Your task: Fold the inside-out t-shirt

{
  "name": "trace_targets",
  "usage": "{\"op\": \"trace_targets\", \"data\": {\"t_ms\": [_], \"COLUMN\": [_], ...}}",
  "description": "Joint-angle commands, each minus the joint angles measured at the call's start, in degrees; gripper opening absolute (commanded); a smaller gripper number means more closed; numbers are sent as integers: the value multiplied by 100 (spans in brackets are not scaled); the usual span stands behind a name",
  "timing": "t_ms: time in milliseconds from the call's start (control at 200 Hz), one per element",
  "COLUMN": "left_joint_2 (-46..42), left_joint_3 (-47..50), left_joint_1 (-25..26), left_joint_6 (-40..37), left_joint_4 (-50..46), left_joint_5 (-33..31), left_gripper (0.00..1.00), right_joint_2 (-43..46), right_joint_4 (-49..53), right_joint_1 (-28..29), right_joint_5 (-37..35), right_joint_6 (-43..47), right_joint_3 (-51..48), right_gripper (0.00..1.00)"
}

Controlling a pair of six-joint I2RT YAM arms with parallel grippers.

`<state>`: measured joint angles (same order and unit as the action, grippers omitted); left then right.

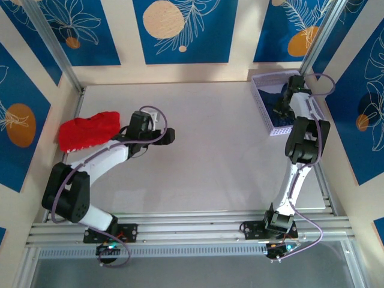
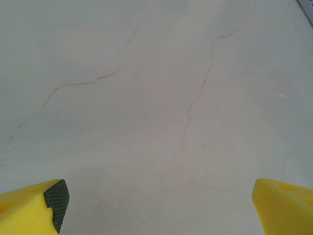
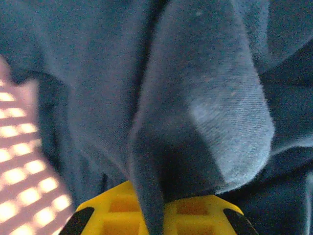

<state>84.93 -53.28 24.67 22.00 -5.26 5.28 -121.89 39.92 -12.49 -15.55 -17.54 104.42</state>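
Right claw [image 3: 157, 219] on seemingly bunched t-shirt [image 3: 195, 98]

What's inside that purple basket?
A crumpled dark navy blue cloth t-shirt, pinched by the right gripper. It covers most of the floor of the lavender plastic basket, so anything underneath is hidden.

Light over the tabletop [image 1: 222, 156] in the top external view is bright, even and diffuse. The left arm [image 1: 102, 159] casts only a faint, soft-edged shadow on it, and the whole picture is slightly soft. In the left wrist view the tabletop looks pale and low in contrast, with a dim shadow near the left fingers [image 2: 29, 210], whose yellow tips are a little blurred. The right wrist view is dim: the inside-out t-shirt [image 3: 220, 112] shows sharp weave on one lit fold and deep shadow in its creases. Left of the t-shirt, the basket wall [image 3: 19, 161] is blurred, its holes glowing overexposed. The right fingers [image 3: 195, 215] below the t-shirt are out of focus.
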Motion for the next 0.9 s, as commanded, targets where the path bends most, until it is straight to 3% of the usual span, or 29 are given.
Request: {"op": "trace_targets", "data": {"t_ms": [0, 185, 365, 590, 895], "left_joint_2": [-244, -741, -1230, -1783, -2264], "left_joint_3": [106, 241, 327, 564, 907], "left_joint_1": [30, 12, -73, -350, -1001], "left_joint_6": [-11, 7, -20, -20, 123], "left_joint_4": [-81, -184, -350, -534, -1010], "left_joint_5": [-188, -552, -874, -1171, -1845], "left_gripper": [96, 96, 96, 96, 97], "right_joint_2": [1662, 3407, 4135, 4270, 3743], "right_joint_4": [-553, -1419, -1558, -1098, -973], "right_joint_1": [507, 1357, 1861, 2789, 4157], "right_joint_5": [261, 437, 1314, 2025, 2635], "right_joint_6": [43, 108, -116, -101, -622], "right_joint_3": [-178, -725, -648, 75, 15], "right_gripper": [0, 0, 0, 0, 0]}}
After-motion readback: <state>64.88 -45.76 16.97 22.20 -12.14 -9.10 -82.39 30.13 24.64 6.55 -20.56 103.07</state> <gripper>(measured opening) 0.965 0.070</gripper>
